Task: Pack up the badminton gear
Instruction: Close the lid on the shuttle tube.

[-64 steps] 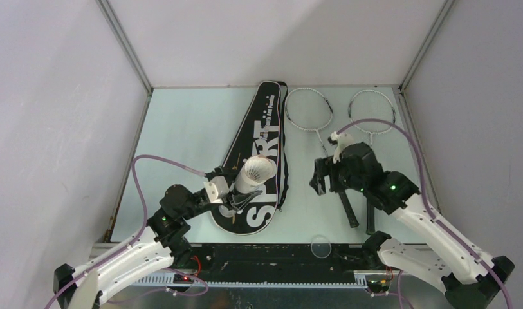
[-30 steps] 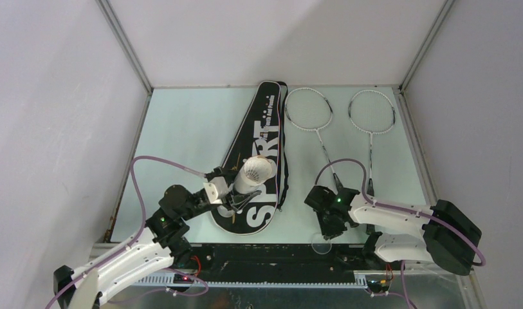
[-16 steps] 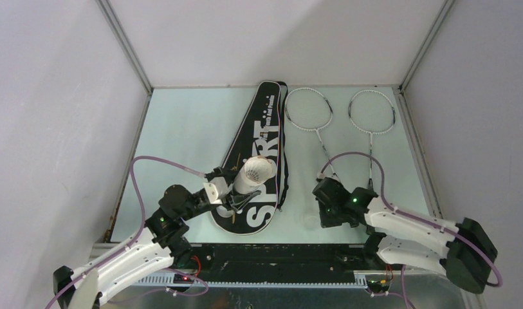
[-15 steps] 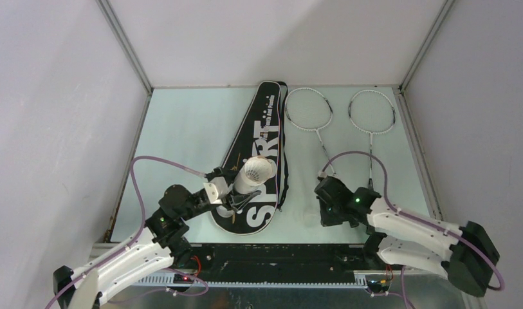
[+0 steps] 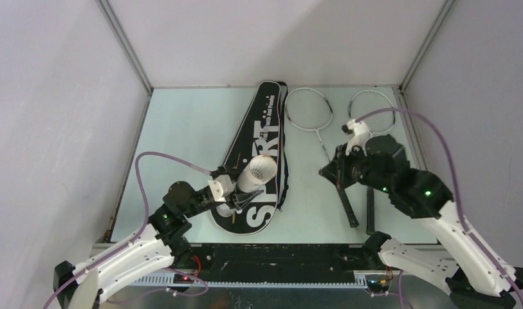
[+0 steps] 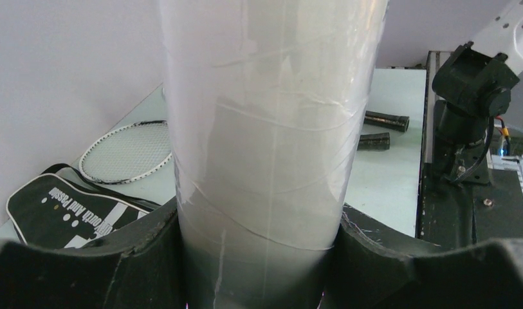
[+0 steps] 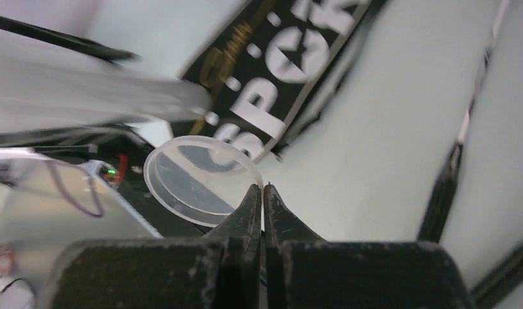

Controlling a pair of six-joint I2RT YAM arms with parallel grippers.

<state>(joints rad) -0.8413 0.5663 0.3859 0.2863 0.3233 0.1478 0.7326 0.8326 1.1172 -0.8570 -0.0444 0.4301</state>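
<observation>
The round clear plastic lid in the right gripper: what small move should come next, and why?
Probably carry the round clear plastic lid toward the open top of the long white tube. The right gripper is shut on its rim, and the left gripper holds the tube, uncapped, above the black bag.

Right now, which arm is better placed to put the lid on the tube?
Right. The right pincer is shut on the rim of the clear lid, while the left pincer is occupied gripping the tube over the bag.
</observation>
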